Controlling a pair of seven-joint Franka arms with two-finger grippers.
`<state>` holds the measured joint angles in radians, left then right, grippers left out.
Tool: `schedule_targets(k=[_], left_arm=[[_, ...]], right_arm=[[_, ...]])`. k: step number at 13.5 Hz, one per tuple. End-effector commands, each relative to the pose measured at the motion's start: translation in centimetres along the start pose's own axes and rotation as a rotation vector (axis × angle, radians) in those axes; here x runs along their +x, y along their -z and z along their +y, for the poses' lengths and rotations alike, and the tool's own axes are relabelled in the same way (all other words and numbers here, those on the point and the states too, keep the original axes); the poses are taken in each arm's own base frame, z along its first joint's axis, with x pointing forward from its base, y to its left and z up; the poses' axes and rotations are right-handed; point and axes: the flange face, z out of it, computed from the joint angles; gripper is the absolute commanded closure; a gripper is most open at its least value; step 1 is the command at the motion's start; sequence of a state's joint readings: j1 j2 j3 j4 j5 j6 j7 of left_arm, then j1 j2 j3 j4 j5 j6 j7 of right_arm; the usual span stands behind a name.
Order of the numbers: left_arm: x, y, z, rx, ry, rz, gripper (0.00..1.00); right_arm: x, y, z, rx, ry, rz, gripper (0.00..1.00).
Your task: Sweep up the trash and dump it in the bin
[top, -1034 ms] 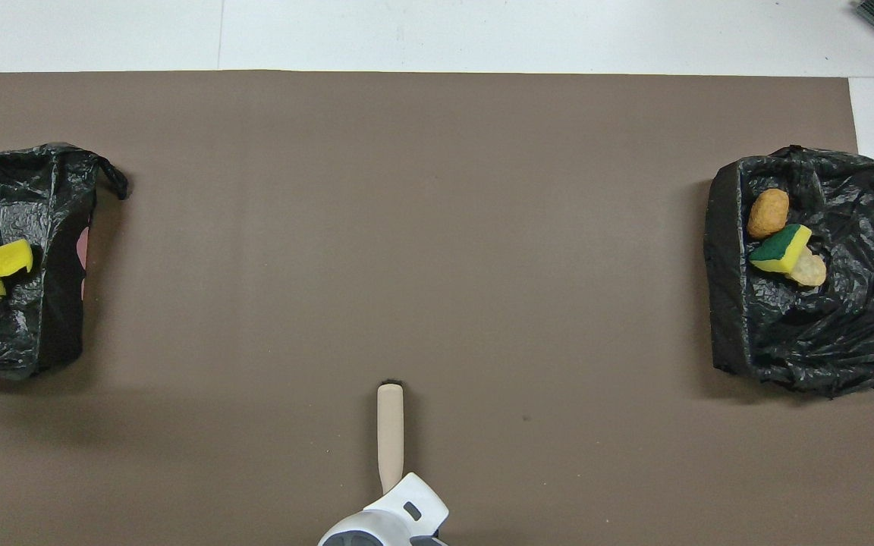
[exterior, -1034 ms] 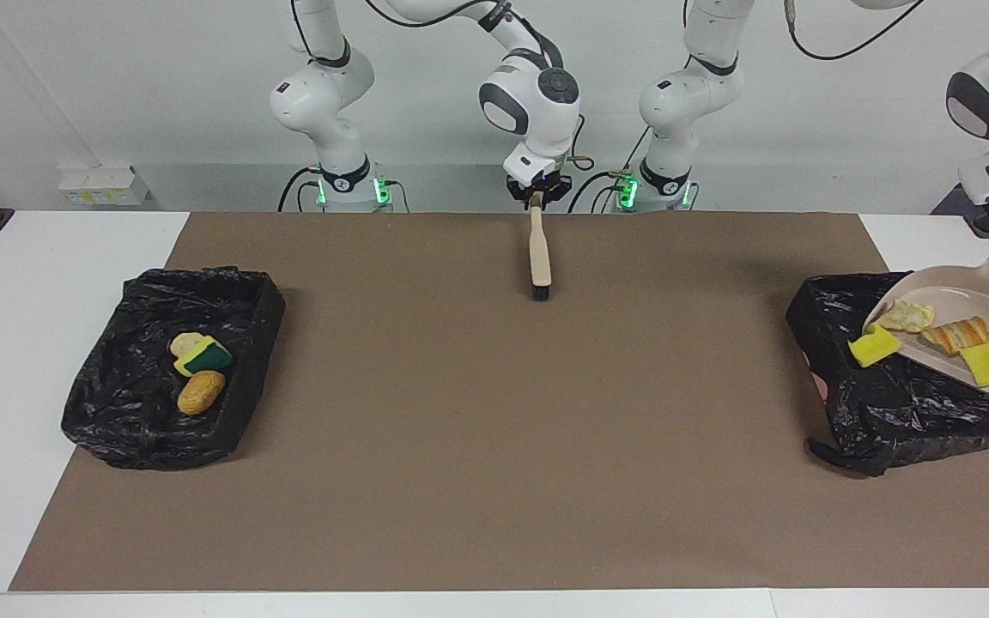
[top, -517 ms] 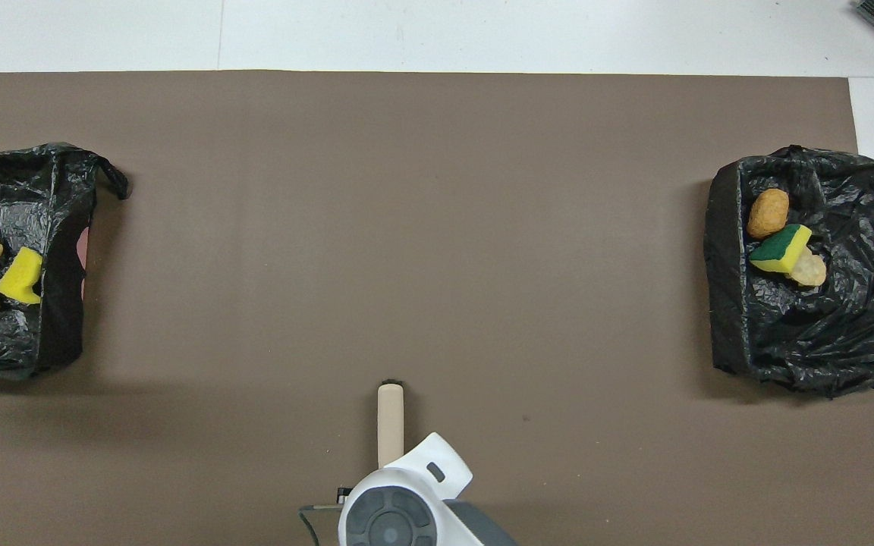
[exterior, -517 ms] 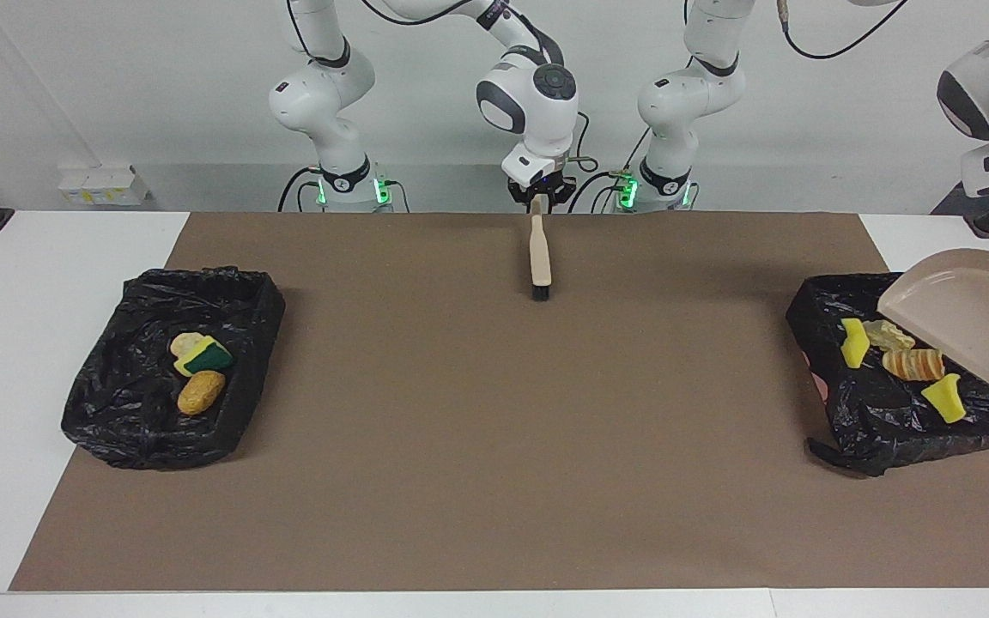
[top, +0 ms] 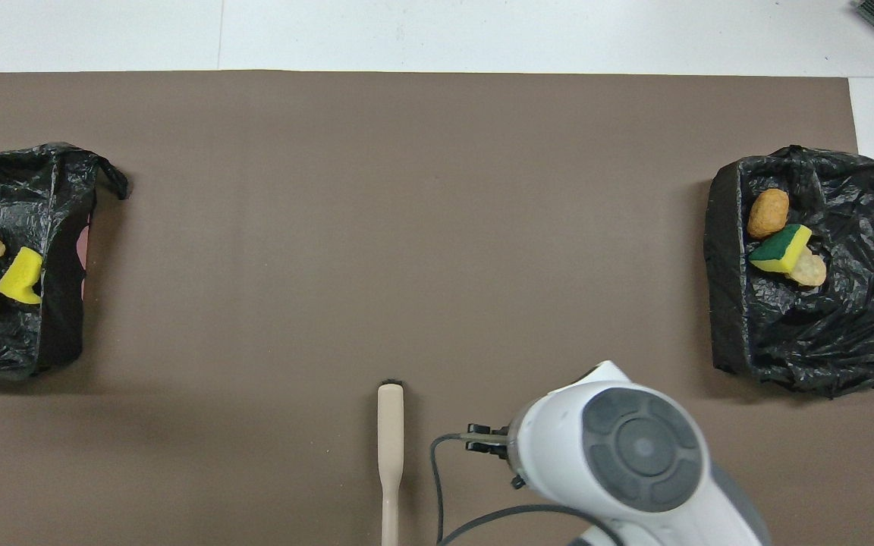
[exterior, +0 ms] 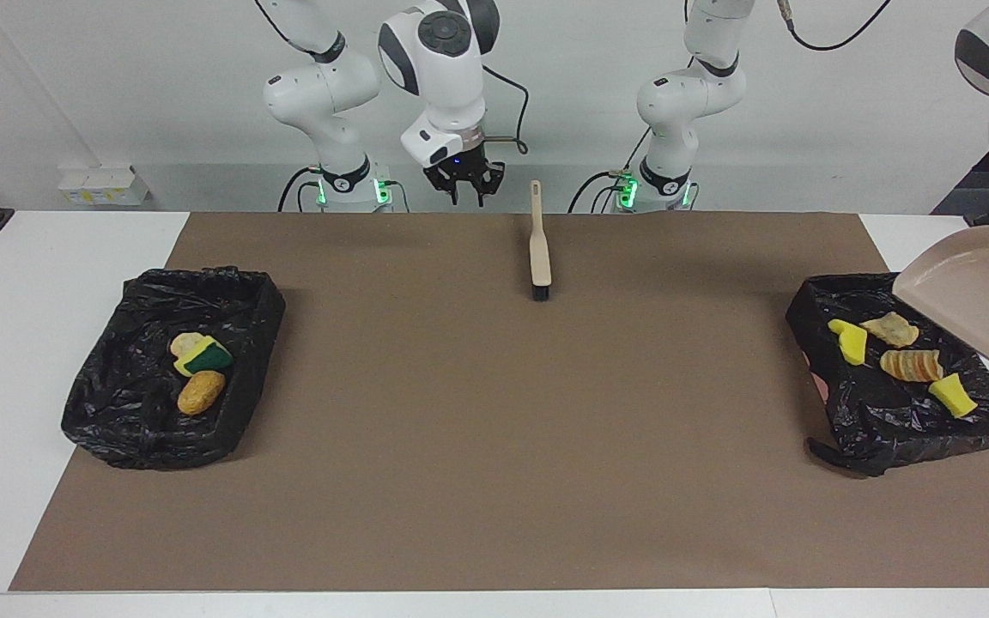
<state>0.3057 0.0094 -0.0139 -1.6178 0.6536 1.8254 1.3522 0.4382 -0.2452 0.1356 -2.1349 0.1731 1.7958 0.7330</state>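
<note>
We start at the right gripper (exterior: pixel 466 185), top centre of the facing view: its fingers stand apart and hold nothing, raised over the upper edge of the brown mat (exterior: pixel 494 515). Just beside it, toward the middle of the frame, the brush (exterior: pixel 539 249) lies free on the mat. Its long axis runs straight up and down the picture, handle end uppermost and bristles pointing down the frame.

Going outward, no trash is left on the mat. Three pieces (exterior: pixel 200 390) lie in the black-lined bin (exterior: pixel 117 429) at the middle left of the frame. Four more (exterior: pixel 911 365) lie in the second bin (exterior: pixel 872 429) at the middle right. The beige dustpan (exterior: pixel 975 300) hangs tilted and empty over that second bin's upper corner, against the right edge. The left gripper is out of view there, though we judge it clamped on the dustpan's handle.

So the coming move turns on the dustpan – the left arm is the nearer one – and we judge the dumping done
</note>
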Motion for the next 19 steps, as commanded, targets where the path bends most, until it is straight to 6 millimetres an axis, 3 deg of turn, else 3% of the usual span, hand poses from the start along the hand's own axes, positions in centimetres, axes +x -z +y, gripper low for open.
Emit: schedule_targets(k=[1,3,5,6,8,10,14,16,18,19], left_arm=[[-0.3,0.9,-0.2,-0.053,0.147,0.222,1.0],[1.1,0.7,1.2,-0.144,0.331,0.309,1.0],[3.7,1.3,3.2,-0.259,0.549,0.379,1.0],[6.4,2.5,4.1,-0.304,0.63,0.398,1.0],[12.8,6.3,5.9,-0.389,0.761,0.414,1.0],[19.2,10.1,9.2,-0.465,0.837,0.395,1.0],[32.5,16.5,17.7,-0.577,0.935,0.444,1.0],[37.9,17.5,21.2,-0.66,1.032,0.495,1.0],[46.0,17.2,24.9,-0.687,1.05,0.479,1.0],[49.0,17.1,27.0,-0.697,1.067,0.453,1.0]], right_arm=[[4.7,5.0,5.6,0.027,-0.071,0.043,0.23],[7.8,8.2,9.1,0.053,-0.045,0.077,0.0],[10.3,10.5,11.3,0.027,-0.049,0.113,0.0],[11.5,11.9,11.8,-0.009,-0.039,0.143,0.0],[12.9,14.4,13.0,-0.055,-0.038,0.211,0.0],[14.5,15.9,14.4,-0.062,-0.019,0.21,0.0],[16.3,18.2,15.5,-0.124,-0.009,0.208,0.0],[16.8,18.4,16.6,-0.124,0.0,0.209,0.0],[16.6,19.3,16.7,-0.117,0.009,0.222,0.0],[16.3,19.6,16.8,-0.114,0.006,0.211,0.0]])
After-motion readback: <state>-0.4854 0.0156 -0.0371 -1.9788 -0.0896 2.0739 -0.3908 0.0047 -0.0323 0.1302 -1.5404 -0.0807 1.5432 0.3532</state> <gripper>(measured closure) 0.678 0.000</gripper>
